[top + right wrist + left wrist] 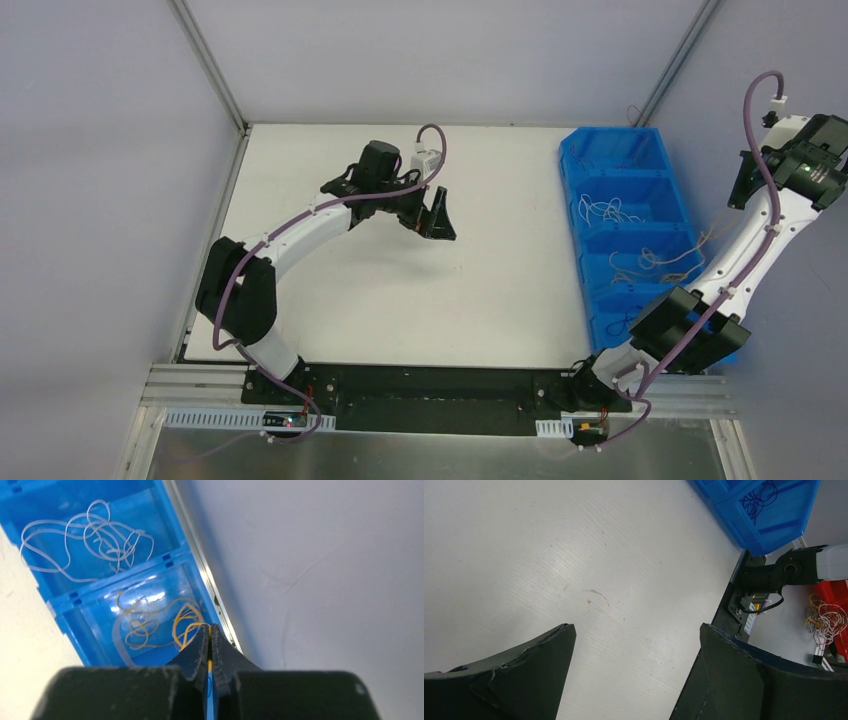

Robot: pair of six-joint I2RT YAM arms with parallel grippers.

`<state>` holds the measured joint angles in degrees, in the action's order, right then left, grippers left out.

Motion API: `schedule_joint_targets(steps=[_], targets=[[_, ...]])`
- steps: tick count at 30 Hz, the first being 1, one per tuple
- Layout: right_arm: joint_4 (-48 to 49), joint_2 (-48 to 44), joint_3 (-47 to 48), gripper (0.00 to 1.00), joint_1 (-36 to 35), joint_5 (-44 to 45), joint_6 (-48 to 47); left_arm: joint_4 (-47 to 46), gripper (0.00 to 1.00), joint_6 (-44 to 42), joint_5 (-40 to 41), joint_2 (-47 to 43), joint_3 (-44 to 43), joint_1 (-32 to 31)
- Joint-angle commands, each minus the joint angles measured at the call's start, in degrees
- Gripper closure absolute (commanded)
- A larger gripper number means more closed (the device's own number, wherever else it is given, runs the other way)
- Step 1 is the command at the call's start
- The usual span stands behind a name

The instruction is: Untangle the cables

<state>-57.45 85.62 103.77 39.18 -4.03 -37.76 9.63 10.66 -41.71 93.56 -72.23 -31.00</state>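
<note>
1. Top external view: a white table (400,300) carries a blue bin (573,190) along its right edge. The bin is split into a row of compartments running from far to near.
2. The left gripper (437,222) hangs over the bare middle of the table, well apart from the bin.
3. In the left wrist view its fingers (524,675) stand wide apart with nothing between them; only table surface shows below.
4. That same view catches black cables (758,495) curled in the bin's end compartment at the top right. Off the table, by a red box (836,587), sits a tangle of orange and white wires (824,622).
5. The right arm (745,255) is raised at the bin's right side, its wrist above and beyond the bin's outer wall.
6. In the right wrist view the right gripper (210,630) is pinched tight on an orange cable (175,630). A strand of it shows in the slit between the fingers.
7. The rest of that cable loops down into the compartment below, among paler tan loops (132,630) lying on the bin floor.
8. White cables (90,535) lie in loose curls in the next compartment, on the far side of a divider, touching nothing orange.
9. From above, the white curls sit in the second compartment from the far end and the orange ones in the third.
</note>
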Motion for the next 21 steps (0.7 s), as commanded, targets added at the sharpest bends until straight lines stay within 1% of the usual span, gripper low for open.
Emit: schedule_joint_targets(steps=[1,4,7,9,12,15,19,21], targets=[[-1.9,2.8,6.4,1.00,0.8,0.9,3.8,-1.5,0.01,0.4,-0.2,-2.5,0.1,0.7],[-1.9,3.2,7.4,1.00,0.7,-2.0,2.4,-1.6,0.01,0.3,-0.4,-2.3,-0.1,1.0],[-3.7,4.4,8.5,1.00,0.2,-2.6,0.9,-1.6,0.01,0.3,-0.6,-1.9,-0.5,1.2],[-4.3,4.5,7.3,1.00,0.2,-3.1,0.0,-1.5,0.01,0.3,-0.7,-1.7,-0.9,1.4],[-4.4,3.3,2.1,1.00,0.3,-3.9,-1.7,-0.7,0.01,-0.1,-1.2,-1.7,-1.3,1.8],[-4.0,1.3,-5.4,1.00,0.3,-4.0,-4.7,0.5,0.01,-0.7,-1.4,-1.6,-1.7,2.2],[-7.3,-0.6,-16.1,1.00,0.2,-8.6,-11.0,1.8,0.01,-1.1,-1.6,-1.4,-2.2,2.6],[-5.2,-1.0,-21.2,1.00,0.0,-9.2,-11.6,2.2,0.01,-1.0,-1.7,-1.4,-2.2,2.7]])
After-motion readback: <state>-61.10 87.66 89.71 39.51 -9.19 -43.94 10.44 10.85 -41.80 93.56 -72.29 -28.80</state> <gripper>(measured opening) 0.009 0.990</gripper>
